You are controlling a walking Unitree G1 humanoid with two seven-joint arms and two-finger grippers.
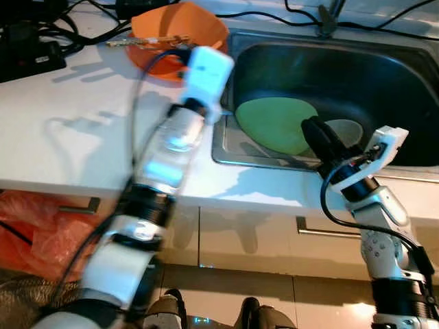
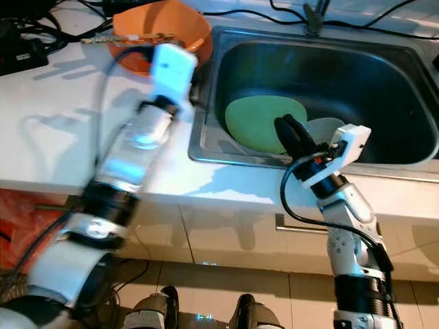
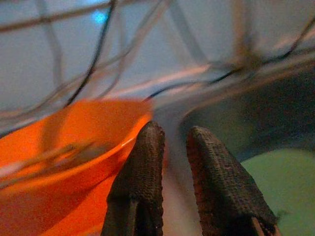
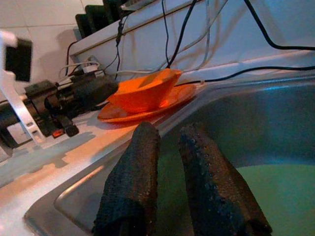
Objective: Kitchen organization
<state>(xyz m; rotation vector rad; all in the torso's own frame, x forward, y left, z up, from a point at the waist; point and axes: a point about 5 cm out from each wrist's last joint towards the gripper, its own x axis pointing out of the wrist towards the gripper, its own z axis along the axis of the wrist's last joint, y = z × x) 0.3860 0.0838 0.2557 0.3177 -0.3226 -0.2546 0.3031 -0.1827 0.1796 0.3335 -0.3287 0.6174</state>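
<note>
Far left on the white desk (image 1: 82, 130): black cables and a dark box at the back edge. Just right of them, a round orange plastic bowl (image 1: 180, 33) on an orange plate, a thin utensil lying across its rim, near the left rim of the steel sink (image 1: 384, 62). Down in the sink, a flat round green plate (image 1: 276, 123) and, just to its right, a smaller pale dish (image 1: 346, 129). Under the desk at left, an orange plastic bag (image 1: 34, 219).

Judging progress: early. Nothing carried, bowl not yet shifted, plate and dish left in the basin; sorting or putting away all remaining, by the look of it.

Left tool (image 3: 170, 142): blurred in the head views, reaching toward the gap between bowl and sink rim, fingers slightly apart, gripping nothing, touching nothing visibly. Right tool (image 4: 170, 147): hanging over the near edge of the sink above the green plate, fingers a narrow gap apart, empty, apparently short of contact with the plate.
</note>
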